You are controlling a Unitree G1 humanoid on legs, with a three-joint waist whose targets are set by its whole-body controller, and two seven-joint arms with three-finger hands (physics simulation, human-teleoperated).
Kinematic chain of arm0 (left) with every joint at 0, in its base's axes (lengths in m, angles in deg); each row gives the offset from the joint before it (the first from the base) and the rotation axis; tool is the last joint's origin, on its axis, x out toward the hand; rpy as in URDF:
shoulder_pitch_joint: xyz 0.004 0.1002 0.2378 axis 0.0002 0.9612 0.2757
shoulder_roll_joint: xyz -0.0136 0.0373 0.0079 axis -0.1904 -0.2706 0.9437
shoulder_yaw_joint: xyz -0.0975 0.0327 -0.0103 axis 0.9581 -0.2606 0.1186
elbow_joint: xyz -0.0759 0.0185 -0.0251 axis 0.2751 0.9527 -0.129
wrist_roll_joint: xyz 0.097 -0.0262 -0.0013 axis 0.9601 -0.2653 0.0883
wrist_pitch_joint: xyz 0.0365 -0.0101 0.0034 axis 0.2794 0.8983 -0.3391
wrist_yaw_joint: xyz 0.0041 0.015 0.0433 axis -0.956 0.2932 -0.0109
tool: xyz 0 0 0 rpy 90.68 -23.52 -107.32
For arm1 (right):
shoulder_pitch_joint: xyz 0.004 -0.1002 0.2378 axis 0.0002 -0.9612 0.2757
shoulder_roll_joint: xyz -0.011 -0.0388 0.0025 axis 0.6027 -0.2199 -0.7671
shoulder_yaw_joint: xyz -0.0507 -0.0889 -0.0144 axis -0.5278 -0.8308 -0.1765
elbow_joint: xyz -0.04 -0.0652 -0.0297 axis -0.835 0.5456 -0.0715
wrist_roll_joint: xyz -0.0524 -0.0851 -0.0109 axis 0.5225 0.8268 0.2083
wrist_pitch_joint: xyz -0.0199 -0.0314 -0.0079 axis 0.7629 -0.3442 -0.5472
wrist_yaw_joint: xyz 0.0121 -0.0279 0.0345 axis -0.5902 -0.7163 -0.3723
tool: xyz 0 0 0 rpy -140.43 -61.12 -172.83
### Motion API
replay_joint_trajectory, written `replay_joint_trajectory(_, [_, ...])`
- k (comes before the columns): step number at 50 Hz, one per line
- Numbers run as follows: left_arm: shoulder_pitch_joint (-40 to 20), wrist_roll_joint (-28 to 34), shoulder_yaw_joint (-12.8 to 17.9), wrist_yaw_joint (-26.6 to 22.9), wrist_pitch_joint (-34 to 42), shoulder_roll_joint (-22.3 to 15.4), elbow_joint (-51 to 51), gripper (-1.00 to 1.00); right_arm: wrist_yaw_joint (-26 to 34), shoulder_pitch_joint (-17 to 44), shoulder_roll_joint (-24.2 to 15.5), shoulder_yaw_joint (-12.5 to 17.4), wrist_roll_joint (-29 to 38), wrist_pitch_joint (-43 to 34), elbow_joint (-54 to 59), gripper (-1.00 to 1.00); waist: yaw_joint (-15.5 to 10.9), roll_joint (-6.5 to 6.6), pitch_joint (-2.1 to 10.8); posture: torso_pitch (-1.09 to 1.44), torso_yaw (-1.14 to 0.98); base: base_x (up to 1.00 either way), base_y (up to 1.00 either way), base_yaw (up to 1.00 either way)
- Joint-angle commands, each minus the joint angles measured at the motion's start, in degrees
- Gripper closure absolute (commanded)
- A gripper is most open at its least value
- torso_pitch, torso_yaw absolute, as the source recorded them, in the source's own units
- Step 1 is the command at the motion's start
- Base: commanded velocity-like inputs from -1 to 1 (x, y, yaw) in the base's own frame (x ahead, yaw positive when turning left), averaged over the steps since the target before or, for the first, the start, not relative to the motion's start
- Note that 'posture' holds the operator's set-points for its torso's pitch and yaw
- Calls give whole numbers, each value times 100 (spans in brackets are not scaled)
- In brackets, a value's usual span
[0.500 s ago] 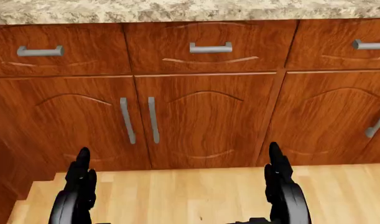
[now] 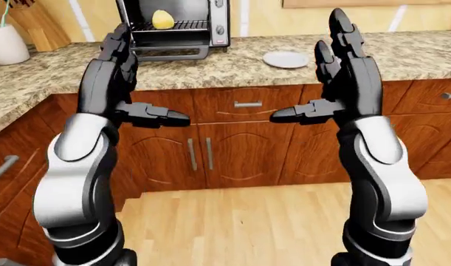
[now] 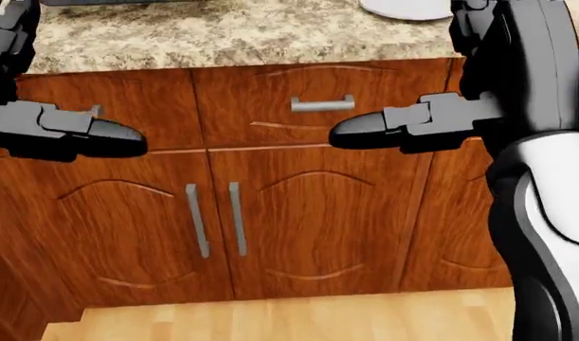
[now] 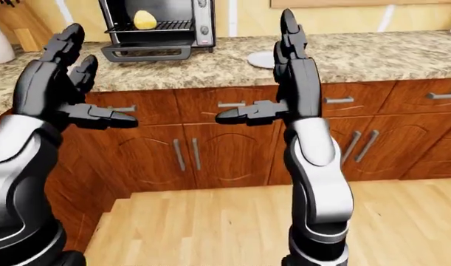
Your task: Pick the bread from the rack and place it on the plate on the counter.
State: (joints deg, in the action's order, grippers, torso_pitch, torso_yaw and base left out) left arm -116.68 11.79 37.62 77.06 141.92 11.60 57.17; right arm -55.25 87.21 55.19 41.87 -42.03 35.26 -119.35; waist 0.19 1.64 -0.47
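Where counter runs: one bread (image 2: pixel 162 19), one plate (image 2: pixel 286 59)

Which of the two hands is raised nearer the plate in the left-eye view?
The right hand: its fingertips rise just right of the white plate on the counter. The left hand stands far left, below the toaster oven holding the bread.
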Motion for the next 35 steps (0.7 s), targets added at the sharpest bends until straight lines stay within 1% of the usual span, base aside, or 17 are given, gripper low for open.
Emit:
replay_joint_trajectory(1, [-329,-128,125,57,222,-188,92,-100,-41,188,-101,57,-90,-117,-19,-100,3,22,4,0,0,17,8,0])
replay_joint_trajectory(4, [-705,-302,209,91,441,-475,189,-100,-79,445,-255,160,-230,-402,-176,-100,-6,-47,-25,0,0,17,8,0])
replay_joint_trajectory(6, [-853,-356,182,71,555,-644,192,-100,-132,599,-324,201,-320,-548,-227,-100,-26,-210,-46,0,0,18,7,0])
replay_joint_trajectory(7, [-905,-396,202,91,576,-646,196,-100,-161,630,-350,204,-346,-562,-224,-100,-44,-359,-41,0,0,19,8,0])
replay_joint_trajectory(9, [-987,-423,189,92,615,-723,222,-100,-211,744,-395,221,-420,-649,-265,-100,-23,-267,-72,0,0,18,9,0])
replay_joint_trajectory(11, [-1079,-449,221,95,694,-813,202,-100,-267,865,-461,279,-515,-765,-327,-100,-32,-374,-87,0,0,18,8,0])
replay_joint_trajectory(13, [-1164,-491,289,96,791,-907,99,-100,-318,906,-514,303,-585,-786,-363,-100,-26,-339,-63,0,0,19,8,0])
replay_joint_trajectory(17, [-1292,-570,366,49,1099,-1162,-116,-100,-417,1071,-644,379,-767,-967,-467,-100,20,-124,-174,0,0,19,8,0])
replay_joint_trajectory(18, [-1314,-591,399,25,1144,-1229,-151,-100,-444,1099,-671,411,-822,-1022,-521,-100,34,-27,-179,0,0,18,8,0])
replay_joint_trajectory(19, [-1324,-588,446,46,1181,-1277,-185,-100,-471,1086,-694,413,-853,-1029,-556,-100,55,121,-127,0,0,20,9,0])
replay_joint_trajectory(20, [-1283,-608,498,56,1223,-1297,-255,-100,-506,1076,-700,422,-882,-1021,-572,-100,62,339,-55,0,0,18,8,0])
replay_joint_trajectory(21, [-1241,-625,513,57,1227,-1312,-295,-100,-527,1077,-704,423,-914,-1019,-575,-100,7,187,-103,0,0,18,9,0])
replay_joint_trajectory(22, [-1206,-611,523,87,1231,-1346,-329,-100,-555,1093,-720,420,-935,-1007,-558,-100,34,302,-128,0,0,19,7,0])
replay_joint_trajectory(23, [-1185,-628,547,91,1278,-1366,-392,-100,-563,1124,-752,420,-964,-1017,-553,-100,18,304,-161,0,0,18,9,0])
replay_joint_trajectory(25, [-1151,-621,558,134,1275,-1386,-431,-100,-583,1132,-780,428,-1004,-994,-533,-100,-10,208,-128,0,0,20,8,0])
replay_joint_trajectory(31, [-1333,-614,461,98,1339,-1503,-334,-100,-625,1100,-843,451,-1077,-854,-414,-100,-41,-111,-180,0,0,19,8,0])
replay_joint_trajectory(35, [-1319,-573,465,64,1349,-1530,-372,-100,-664,1042,-868,485,-1149,-872,-483,-100,-96,-533,-119,0,0,20,8,0])
